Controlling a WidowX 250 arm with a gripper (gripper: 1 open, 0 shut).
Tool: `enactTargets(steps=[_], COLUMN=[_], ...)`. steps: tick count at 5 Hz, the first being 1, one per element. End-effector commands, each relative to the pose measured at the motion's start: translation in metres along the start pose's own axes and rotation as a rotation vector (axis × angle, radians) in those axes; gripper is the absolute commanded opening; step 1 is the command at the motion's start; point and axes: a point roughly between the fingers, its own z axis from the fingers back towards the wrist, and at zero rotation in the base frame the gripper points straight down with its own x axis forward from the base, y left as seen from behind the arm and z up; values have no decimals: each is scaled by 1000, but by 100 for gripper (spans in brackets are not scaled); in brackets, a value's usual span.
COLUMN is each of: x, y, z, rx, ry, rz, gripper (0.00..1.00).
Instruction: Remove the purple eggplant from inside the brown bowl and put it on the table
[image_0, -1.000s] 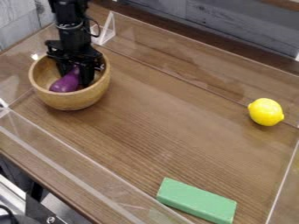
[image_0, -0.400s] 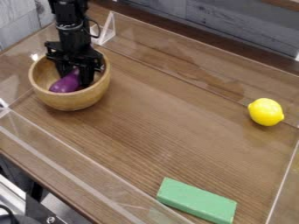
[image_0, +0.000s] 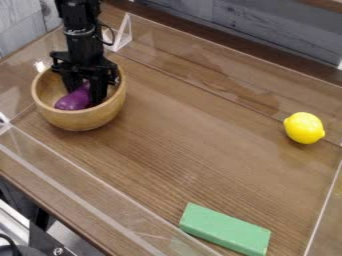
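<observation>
The wide brown wood-grain table (image_0: 187, 130), fenced by clear acrylic walls, lies mostly bare beyond the round light-brown wooden bowl (image_0: 83, 113), with only a yellow lemon (image_0: 305, 128) far across from the bowl and a green rectangular block (image_0: 226, 229) well away near the front edge. Down inside that bowl the black pincer (image_0: 83, 88) points straight down, its fingers drawn together on the small glossy purple eggplant (image_0: 72, 98), which sits in the bowl's hollow right at the fingertips.

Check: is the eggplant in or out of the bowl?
In. The purple eggplant lies inside the brown bowl, below its rim.
</observation>
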Motion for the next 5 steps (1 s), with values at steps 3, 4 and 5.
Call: enactTargets(steps=[3,4,5], x=[-12,-13,-14], y=[-8,-12,-13], z=[16,23,25], rx=[-46,-58,-65], ry=[33,33,35], rz=[20,20,24], gripper=[0,0,0])
